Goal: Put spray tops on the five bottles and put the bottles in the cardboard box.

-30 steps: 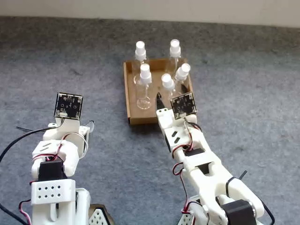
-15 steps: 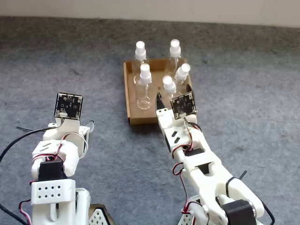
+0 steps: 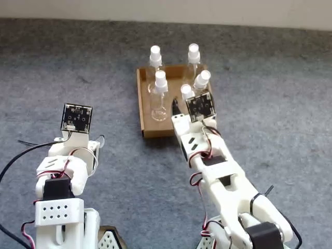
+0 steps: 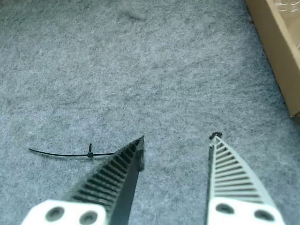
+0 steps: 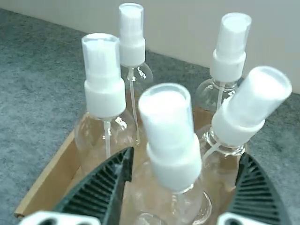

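Between the right gripper's (image 5: pixel 185 154) spread jaws stood the nearest bottle (image 5: pixel 166 117), capped, leaning slightly off upright in the cardboard box (image 5: pixel 42 185); left gripper (image 4: pixel 178 137), also spread, well apart.

You are looking down on a grey, felt-like carpet (image 3: pixel 78 67) that is covering the whole working surface, running from the near edge out to the far side and off to both left and right. Along the far edge a pale wall (image 3: pixel 166 8) is rising, plain and unmarked, meeting the carpet in a straight line. Soft, even light is falling across everything and casting only faint shadows. On the left side a thin black cable tie (image 4: pixel 70 153) is lying flat on the carpet.
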Available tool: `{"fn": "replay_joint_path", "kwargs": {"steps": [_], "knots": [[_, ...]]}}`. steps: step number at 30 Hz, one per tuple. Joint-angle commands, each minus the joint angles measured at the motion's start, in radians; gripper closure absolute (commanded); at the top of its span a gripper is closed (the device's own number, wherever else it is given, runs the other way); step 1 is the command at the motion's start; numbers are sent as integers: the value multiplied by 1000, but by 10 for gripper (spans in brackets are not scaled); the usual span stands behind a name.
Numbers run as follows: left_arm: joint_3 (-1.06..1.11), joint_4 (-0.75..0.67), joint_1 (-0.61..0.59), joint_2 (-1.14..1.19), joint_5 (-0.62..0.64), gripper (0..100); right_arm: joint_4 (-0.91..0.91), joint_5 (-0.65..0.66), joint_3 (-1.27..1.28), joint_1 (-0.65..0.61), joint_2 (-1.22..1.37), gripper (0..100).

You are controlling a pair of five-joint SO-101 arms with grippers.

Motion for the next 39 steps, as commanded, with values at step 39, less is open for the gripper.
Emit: {"fn": "replay_joint_path", "kwargs": {"steps": [39], "knots": [[-24,124,-120,-489,8,788,1167,132,-101,-1,-1300,717]]}}
